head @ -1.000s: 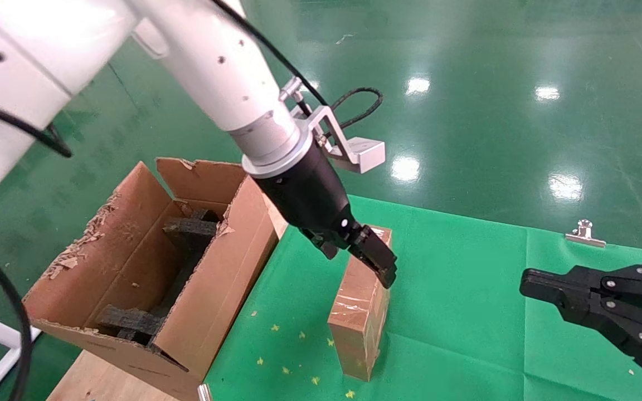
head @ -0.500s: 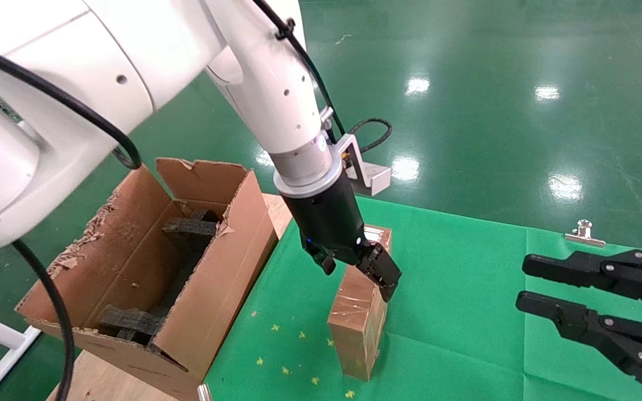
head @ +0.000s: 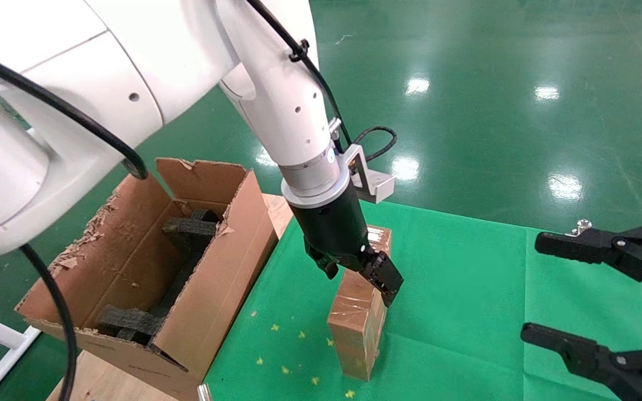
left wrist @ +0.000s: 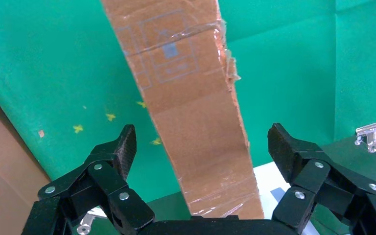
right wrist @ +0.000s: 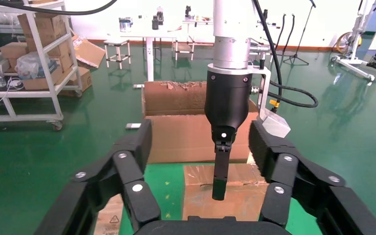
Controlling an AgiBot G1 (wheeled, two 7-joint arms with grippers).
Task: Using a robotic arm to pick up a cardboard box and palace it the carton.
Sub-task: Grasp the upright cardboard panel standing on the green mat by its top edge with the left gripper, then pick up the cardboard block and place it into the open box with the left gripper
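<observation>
I see black foam blocks inside the torn carton; my robotic arm reaches steeply down, left gripper wide open, gripping nothing, straddling the upright cardboard box between its jaws; right gripper open nearby.

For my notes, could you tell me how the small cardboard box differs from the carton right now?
The cardboard box is small, sealed in shiny tape and stands on edge; the carton is far larger, open-topped, ragged, with black foam inside. The left gripper straddles the cardboard box, not the carton. Both are brown cardboard.
</observation>
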